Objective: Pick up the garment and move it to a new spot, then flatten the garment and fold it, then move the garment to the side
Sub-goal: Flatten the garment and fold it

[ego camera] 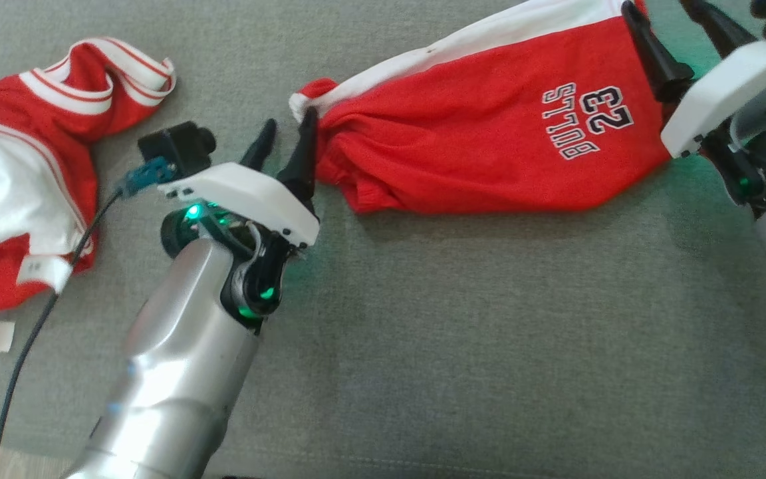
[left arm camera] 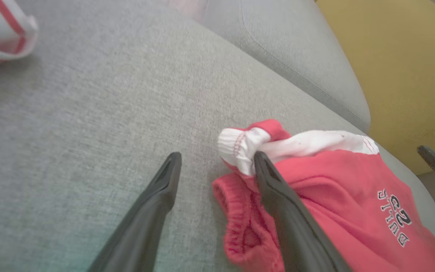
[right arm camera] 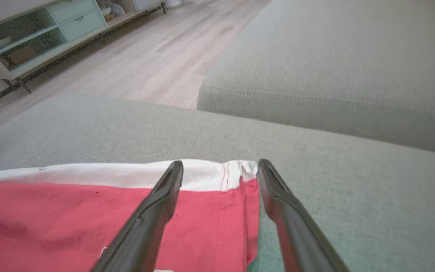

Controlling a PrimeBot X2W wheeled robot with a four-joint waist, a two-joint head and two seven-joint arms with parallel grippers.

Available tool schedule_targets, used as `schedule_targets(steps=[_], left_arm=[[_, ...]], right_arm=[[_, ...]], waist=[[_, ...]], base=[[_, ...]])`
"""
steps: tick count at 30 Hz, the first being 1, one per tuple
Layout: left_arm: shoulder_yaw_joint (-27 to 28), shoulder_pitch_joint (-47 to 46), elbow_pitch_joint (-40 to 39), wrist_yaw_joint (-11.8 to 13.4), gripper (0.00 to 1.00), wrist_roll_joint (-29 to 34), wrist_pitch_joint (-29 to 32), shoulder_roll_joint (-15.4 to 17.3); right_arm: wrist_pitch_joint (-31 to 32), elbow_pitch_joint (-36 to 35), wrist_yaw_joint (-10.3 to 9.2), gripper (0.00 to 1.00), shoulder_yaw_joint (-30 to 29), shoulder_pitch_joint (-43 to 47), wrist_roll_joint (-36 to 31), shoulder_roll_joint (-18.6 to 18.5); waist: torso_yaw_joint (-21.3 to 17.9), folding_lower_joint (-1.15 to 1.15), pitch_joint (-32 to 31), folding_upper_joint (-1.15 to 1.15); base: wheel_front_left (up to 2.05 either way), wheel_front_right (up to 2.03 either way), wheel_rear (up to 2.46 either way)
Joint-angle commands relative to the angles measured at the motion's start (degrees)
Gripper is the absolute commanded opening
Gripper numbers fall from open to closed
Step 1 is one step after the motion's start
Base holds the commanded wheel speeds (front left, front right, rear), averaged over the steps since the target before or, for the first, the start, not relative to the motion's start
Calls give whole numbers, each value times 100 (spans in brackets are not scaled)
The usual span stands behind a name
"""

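Right gripper (ego camera: 659, 10) spread, tip cropped at top edge; garment (ego camera: 489, 126) corner too.

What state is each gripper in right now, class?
Left gripper: open, holding nothing, one finger against the shorts.
Right gripper: open, holding nothing, at the shorts' edge.

Head view: high, steeply down on sofa (ego camera: 423, 346), shorts (ego camera: 489, 153) near top. Left wrist view: low, close, along fingers (left arm camera: 149, 215) at shorts' bunched end. Right wrist view: low at opposite end, facing floor (right arm camera: 145, 53), cabinet (right arm camera: 77, 19). Shorts shared by all three views.
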Motion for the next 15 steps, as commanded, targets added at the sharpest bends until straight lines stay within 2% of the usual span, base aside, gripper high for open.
schedule_targets(steps=[1, 4, 5, 6, 10, 15], left_arm=[[163, 59, -167, 84, 100, 146, -242, 127], [195, 228, -280, 347, 100, 504, -839, 249], [250, 365, -414, 463, 100, 627, -1191, 274], [250, 365, -414, 463, 100, 627, -1191, 274], [361, 620, -753, 694, 100, 869, -1786, 372], [404, 873, -1235, 1177, 100, 1524, -2146, 686]], right_arm=[[-363, -99, -5, 100, -9, 73, -98, -12], [-1150, -3, -5, 100, -225, 155, -405, 5], [-1450, 79, -5, 100, -500, 217, -754, 47], [-1450, 79, -5, 100, -500, 217, -754, 47], [-1631, -136, -5, 100, -1226, 568, -1332, 316], [-1658, -986, -5, 100, -2032, 1390, -1929, 727]], waist=[[-74, 0, -81, 0], [-193, 0, -183, 0], [-274, 0, -253, 0], [-274, 0, -253, 0], [-442, 0, -403, 0], [-641, 0, -577, 0]], base=[[0, 0, 0], [0, 0, 0], [0, 0, 0], [0, 0, 0], [0, 0, 0], [0, 0, 0]])
